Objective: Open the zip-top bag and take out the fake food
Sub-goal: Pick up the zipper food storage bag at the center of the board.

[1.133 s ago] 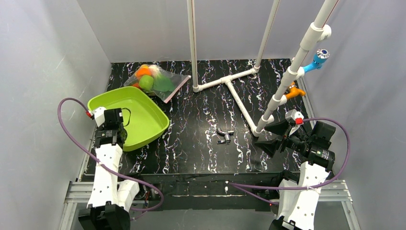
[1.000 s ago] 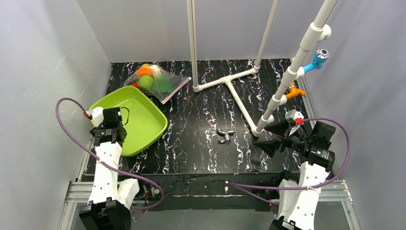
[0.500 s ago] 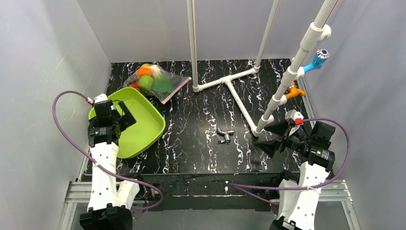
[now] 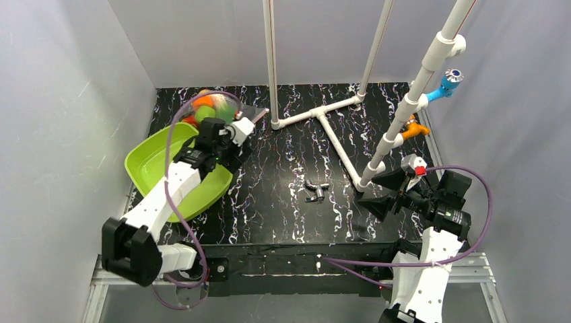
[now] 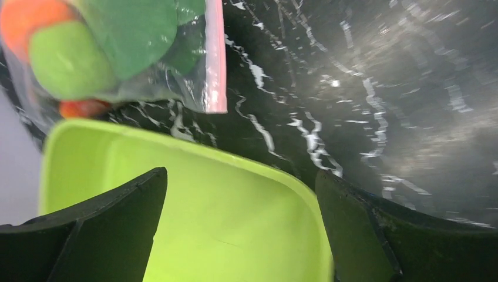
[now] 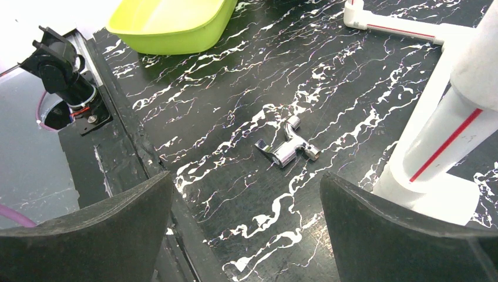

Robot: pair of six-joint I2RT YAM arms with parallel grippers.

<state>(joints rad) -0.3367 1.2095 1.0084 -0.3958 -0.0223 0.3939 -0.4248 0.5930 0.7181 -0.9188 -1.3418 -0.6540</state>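
Green tray (image 5: 176,147) between spread left tool (image 5: 239,182) and zip-top bag (image 5: 215,59) | right tool (image 6: 246,179) spread near fitting (image 6: 286,147)

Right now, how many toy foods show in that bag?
4: an orange, a round green fruit beside it, leafy greens nearest the pink zip strip, a red piece nearest the green tray. More may be hidden.

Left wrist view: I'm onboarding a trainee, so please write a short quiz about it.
1. True or false: the fake food is inside the zip-top bag.
2. The left tool is: A open and empty, B shut on the bag, C shut and empty.
3. What colour is the bag's zip strip?

Key: 1 true; 2 A; 3 pink.
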